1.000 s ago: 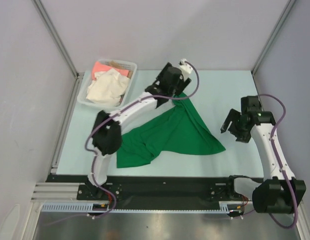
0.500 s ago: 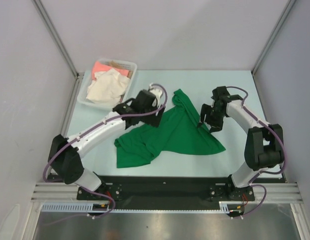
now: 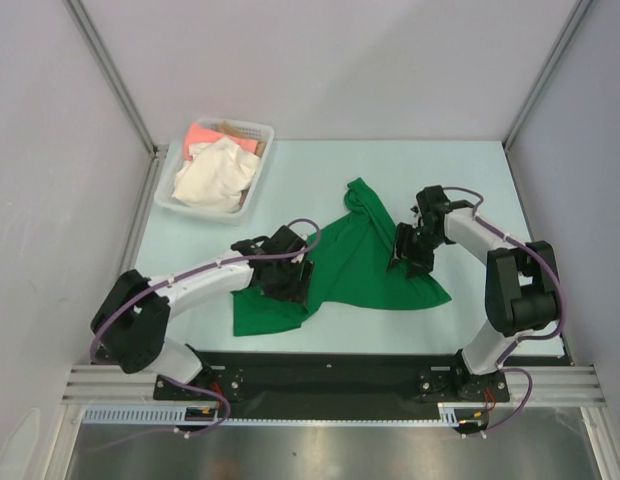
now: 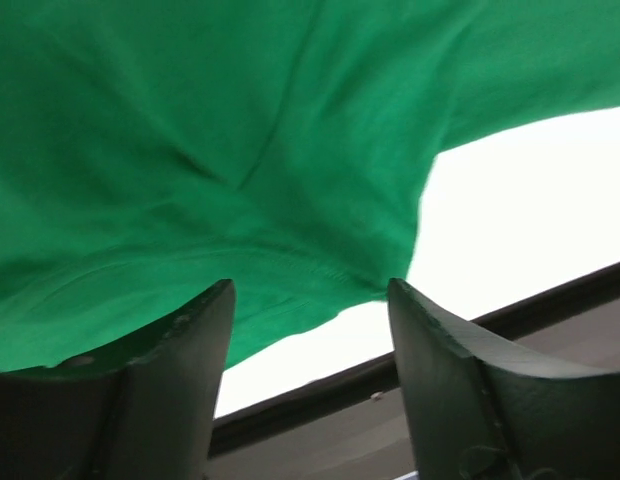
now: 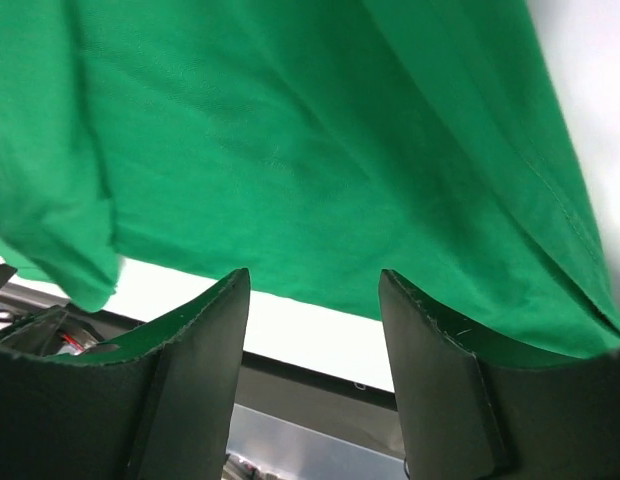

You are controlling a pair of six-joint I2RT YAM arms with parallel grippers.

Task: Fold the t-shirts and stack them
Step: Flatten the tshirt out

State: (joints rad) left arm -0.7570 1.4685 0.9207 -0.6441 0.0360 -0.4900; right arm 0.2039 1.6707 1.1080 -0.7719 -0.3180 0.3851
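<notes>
— Well, both arms reach down to the crumpled bright green cloth t-shirt [image 3: 365, 262], which lies in the middle of the pale bench [image 3: 460, 170].

— Holding it?

— No. The left pincer [image 4: 310, 300] has its jaws apart over the near left part, close to a hem, with nothing pinched. The right pincer [image 5: 312, 285] is spread the same way over the shirt's right side.

— So what worries you?

— That cloth is creased and doubled over. If a pincer bites a ridge instead of a clean edge, I reckon it takes two layers and the shirt lifts in a bunch rather than opening flat. The two spots don't look matched either, so a pull could twist it.

— Anything else?

— Its near edge lies close to the black front rail [image 3: 330, 365]; a drag that way might hang it over. The cream-white shirt [image 3: 218, 175] and salmon-pink shirt [image 3: 203, 134] sit in the white plastic lattice basket [image 3: 168, 198] at the far left, well apart.
</notes>
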